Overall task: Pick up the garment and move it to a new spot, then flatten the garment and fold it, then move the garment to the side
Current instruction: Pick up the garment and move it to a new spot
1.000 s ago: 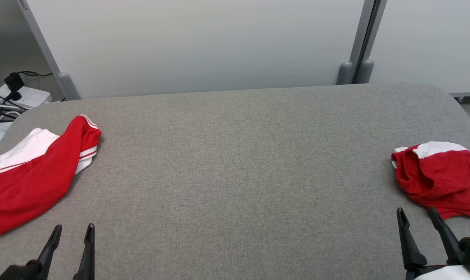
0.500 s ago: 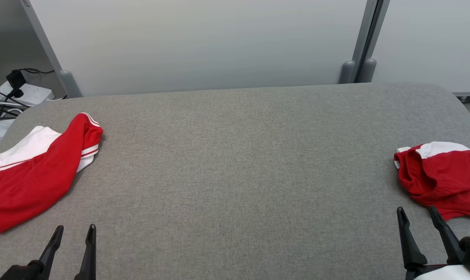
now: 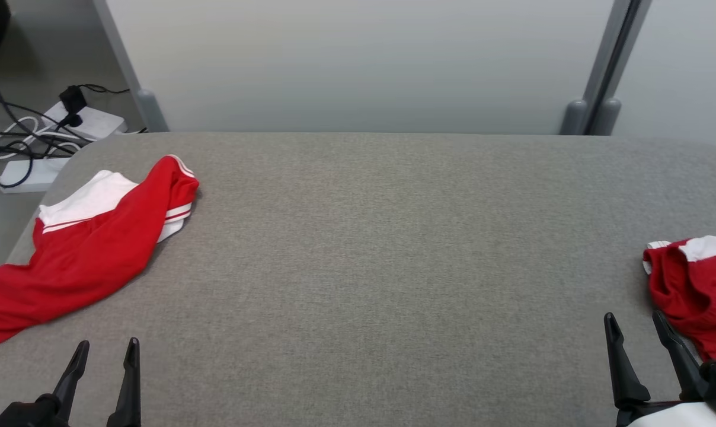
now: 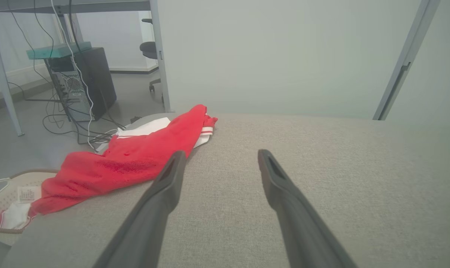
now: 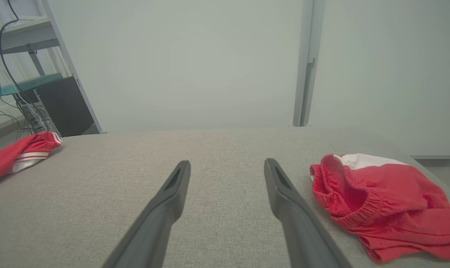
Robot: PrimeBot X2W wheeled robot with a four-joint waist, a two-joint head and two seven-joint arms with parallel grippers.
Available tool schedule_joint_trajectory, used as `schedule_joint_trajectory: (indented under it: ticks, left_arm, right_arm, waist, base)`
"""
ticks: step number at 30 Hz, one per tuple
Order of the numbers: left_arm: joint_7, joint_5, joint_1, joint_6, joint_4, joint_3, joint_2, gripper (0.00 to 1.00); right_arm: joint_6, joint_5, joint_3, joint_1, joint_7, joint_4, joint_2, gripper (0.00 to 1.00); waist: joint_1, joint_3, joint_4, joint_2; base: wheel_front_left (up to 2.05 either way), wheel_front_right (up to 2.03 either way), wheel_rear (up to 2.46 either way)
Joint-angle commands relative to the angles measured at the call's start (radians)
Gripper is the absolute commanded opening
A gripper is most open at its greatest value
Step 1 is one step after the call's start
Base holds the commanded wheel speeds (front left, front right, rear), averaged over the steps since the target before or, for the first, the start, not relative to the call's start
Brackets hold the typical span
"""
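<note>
Head view cuts off the crumpled red-and-white garment with a gathered elastic waistband [image 3: 690,287] at the right edge, while the long, limp red-and-white garment with striped cuffs [image 3: 91,255] runs out of frame at the lower left. Both lie on the grey, coarse-woven fabric tabletop [image 3: 393,237] at opposite ends, well apart. From the left wrist, the long garment's lower end droops past the table's edge over a pale shallow basket [image 4: 5,186], itself cut off; what lies in it is hard to make out. The left gripper [image 3: 109,341] has its tapered dark fingers spread with nothing between them, near the long garment. The right gripper [image 3: 633,315] is likewise spread and empty, just beside the crumpled garment. A tangle of cables surrounds a white power strip [image 3: 94,121] on the floor.
</note>
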Motion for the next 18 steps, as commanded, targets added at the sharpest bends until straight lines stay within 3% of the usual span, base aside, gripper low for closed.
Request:
schedule_joint_trajectory:
  ticks: [1,18]
  left_arm:
    - [-0.007,-0.012,-0.058,0.014,-0.026,0.052,0.015,1.0]
    - [-0.011,-0.023,-0.048,0.032,-0.026,0.093,0.008,1.0]
  right_arm:
    - [0.001,0.004,0.029,-0.022,0.001,-0.036,-0.015,1.0]
    - [0.001,0.032,0.085,-0.028,-0.002,-0.017,-0.007,1.0]
  waist:
    - [0.0,-0.001,0.046,0.0]
    - [0.0,-0.027,0.341,0.0]
  base:
    - [0.0,0.0,0.0]
    - [0.0,0.0,0.0]
